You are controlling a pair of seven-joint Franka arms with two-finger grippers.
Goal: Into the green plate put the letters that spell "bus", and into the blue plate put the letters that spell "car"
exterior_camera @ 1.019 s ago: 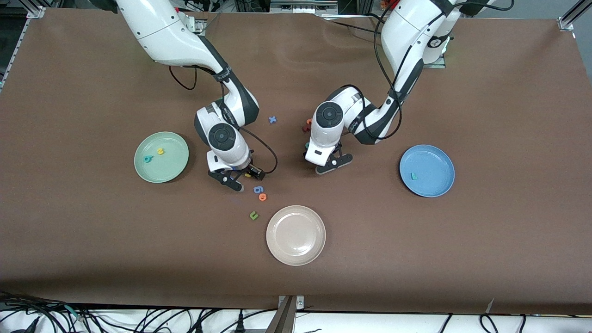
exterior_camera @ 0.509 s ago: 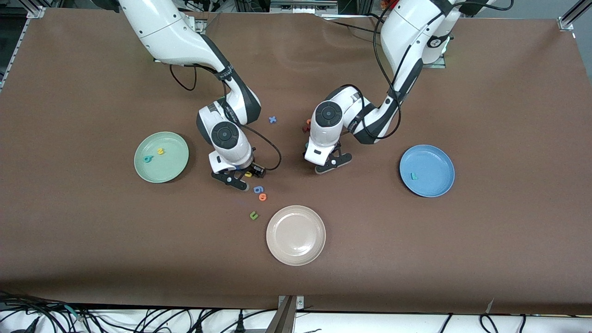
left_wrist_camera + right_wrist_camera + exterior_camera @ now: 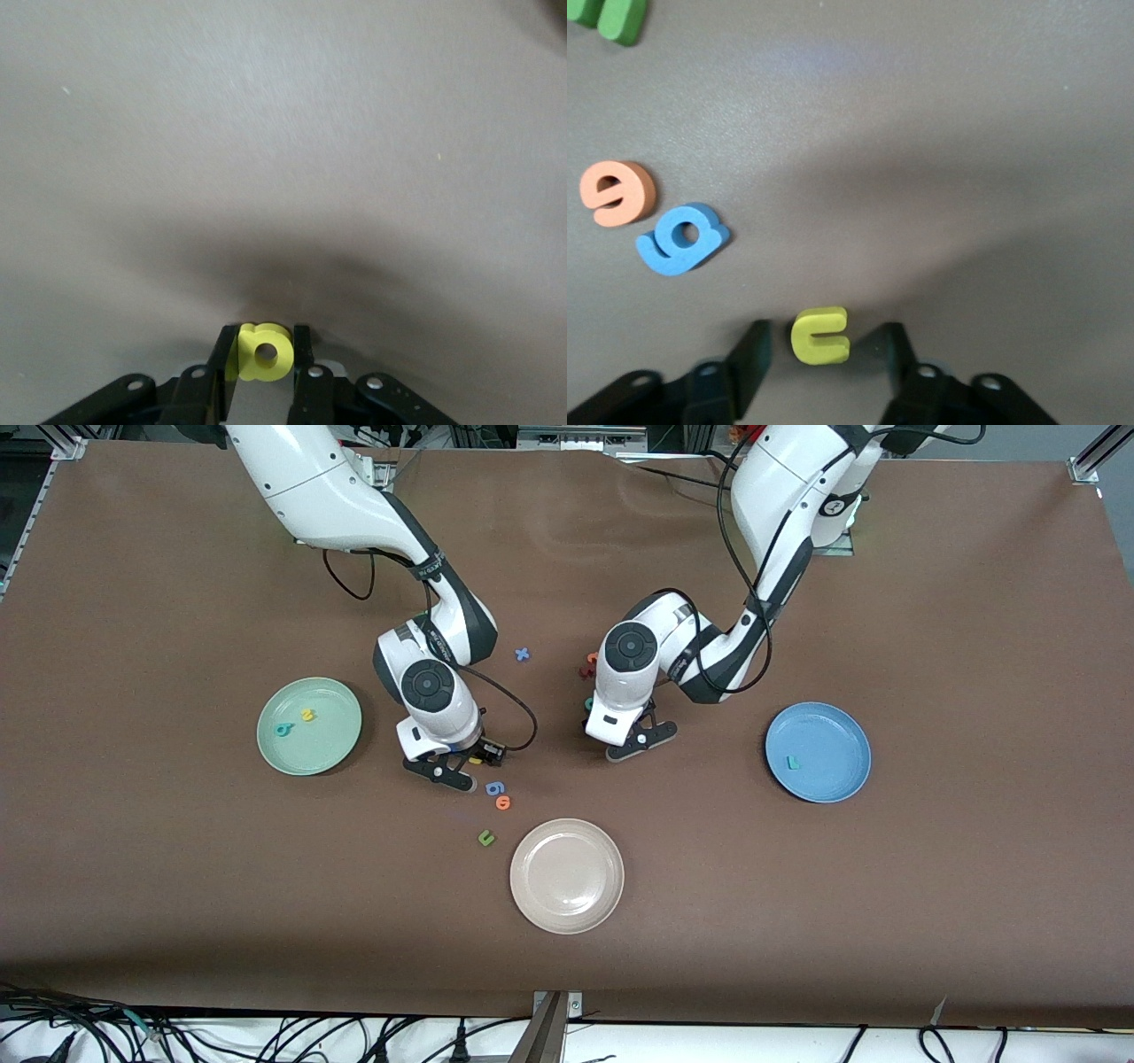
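Observation:
My left gripper (image 3: 263, 335) is shut on a yellow "a" (image 3: 266, 354); in the front view this gripper (image 3: 640, 742) hangs low over the table's middle. My right gripper (image 3: 824, 333) stands open, one finger on each side of the yellow "u" (image 3: 821, 336), which lies flat and touches neither. In the front view that gripper (image 3: 452, 767) is beside the green plate (image 3: 332, 744). The plate holds a teal "b" (image 3: 283, 730) and a yellow "s" (image 3: 307, 714). The blue plate (image 3: 833, 731) holds one teal letter (image 3: 793, 762). Another teal letter (image 3: 587, 703) peeks out beside the left hand.
A blue "g" (image 3: 494, 787), an orange letter (image 3: 503, 802) and a green "u" (image 3: 485, 837) lie by the right gripper, nearer the front camera. A beige plate (image 3: 567, 912) sits nearer still. A blue "x" (image 3: 523, 654), an orange letter (image 3: 592, 658) and a dark red one (image 3: 585, 672) lie between the arms.
The right gripper's fingers have narrowed around the yellow "u". The left gripper has finished closing and edged a little toward the blue plate.

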